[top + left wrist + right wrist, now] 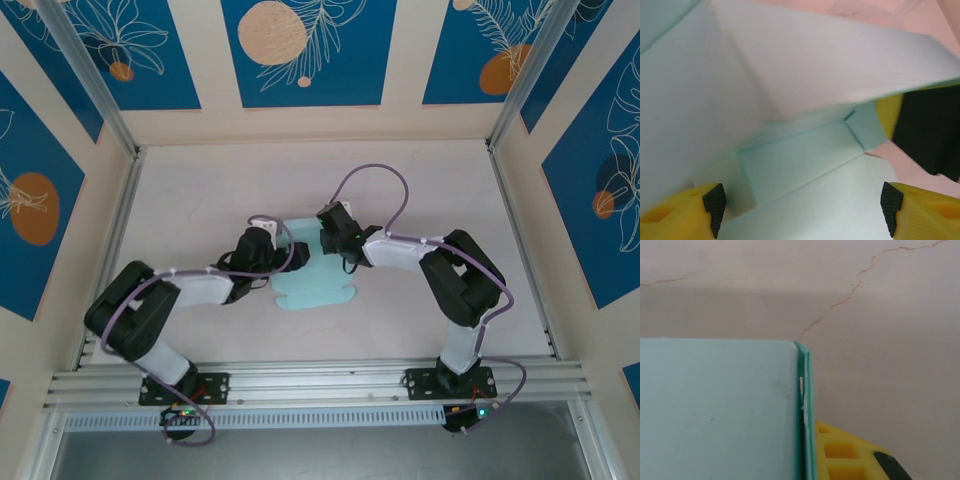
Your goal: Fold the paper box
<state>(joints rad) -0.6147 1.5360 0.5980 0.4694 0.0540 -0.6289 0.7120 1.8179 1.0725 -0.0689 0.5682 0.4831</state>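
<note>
- Paper box (pixel 312 282): pale light-blue card, partly folded. It lay near the middle of the bench (pixel 200 190), well apart from both side edges. A flat scalloped part pointed toward the near edge.
- Paper box, left wrist view (pixel 805 165): creased inner panels lay low. A broad flap was raised and slanted across the upper part of the view.
- Paper box, right wrist view (pixel 715 410): a flat panel ended on its right in a doubled, darker teal edge.
- Left pincer (pixel 283 250): over the part of the box toward the bench's left edge. In its own view (pixel 802 205) the jaws were spread wide. The black pads (pixel 715 202) sat at either side with card lying between them.
- Right pincer (pixel 342 243): at the part of the box toward the far edge, close to the left pincer. One yellow finger (pixel 847 455) lay just beside the doubled edge and the other was hidden by card. The jaws were pinching the card. Its yellow and black body (pixel 927 135) appeared below the raised flap in the left wrist view.
- Bench, right wrist view (pixel 865 305): pale pinkish surface with thin cracks.
</note>
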